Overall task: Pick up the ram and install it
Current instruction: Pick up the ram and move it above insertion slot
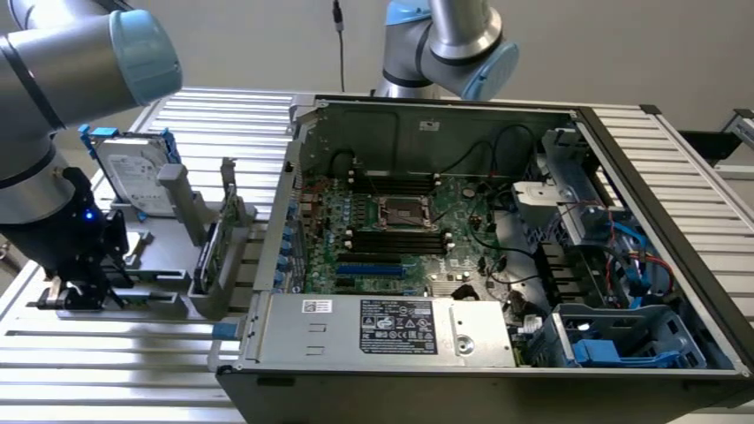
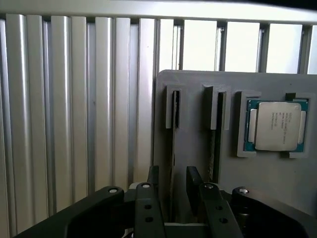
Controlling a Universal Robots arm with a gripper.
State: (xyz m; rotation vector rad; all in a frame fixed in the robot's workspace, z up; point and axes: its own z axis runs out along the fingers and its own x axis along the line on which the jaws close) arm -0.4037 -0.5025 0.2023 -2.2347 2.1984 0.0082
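The thin ram [image 2: 172,153] stands on edge in a slot of the grey holder [image 2: 193,99], between the hand's [image 2: 173,174] fingers [image 2: 193,181].

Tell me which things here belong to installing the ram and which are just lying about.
Job:
- ram in the grey holder
- gripper, straddling it
- black memory slots on the motherboard

Lying about:
- processor chip
- hard drive

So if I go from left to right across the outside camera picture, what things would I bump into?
Gripper → grey holder → green motherboard inside the open computer case → blue plastic caddy.
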